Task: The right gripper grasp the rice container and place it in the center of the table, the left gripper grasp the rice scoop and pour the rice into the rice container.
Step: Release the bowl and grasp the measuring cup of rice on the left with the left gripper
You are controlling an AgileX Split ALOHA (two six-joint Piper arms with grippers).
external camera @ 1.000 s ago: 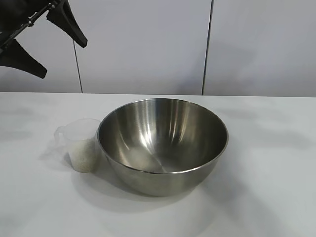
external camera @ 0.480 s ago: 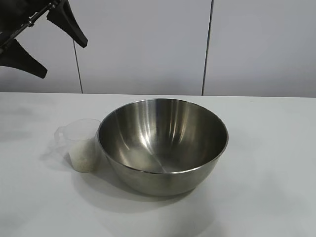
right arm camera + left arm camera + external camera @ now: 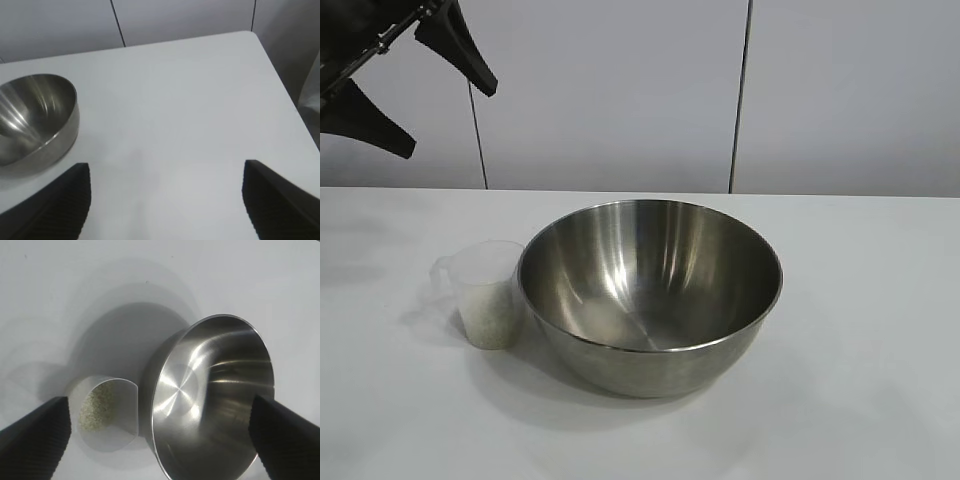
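Bowl (image 3: 650, 292) sits mid-frame on the bench (image 3: 860, 330), empty; scoop (image 3: 485, 295) with rice (image 3: 490, 315) stands touching its left side. Left claw (image 3: 405, 85), upper left, spread wide and empty; right claw (image 3: 165, 200) likewise wide. Judgement: descend on the scoop's handle side, away from the bowl, to avoid knocking either.

No readable text, label, brand, number or sign anywhere: none on the large shiny round stainless-steel bowl (image 3: 650, 290), none on the small translucent clear plastic measuring cup (image 3: 485, 293), none on the plain white tabletop (image 3: 860, 350)
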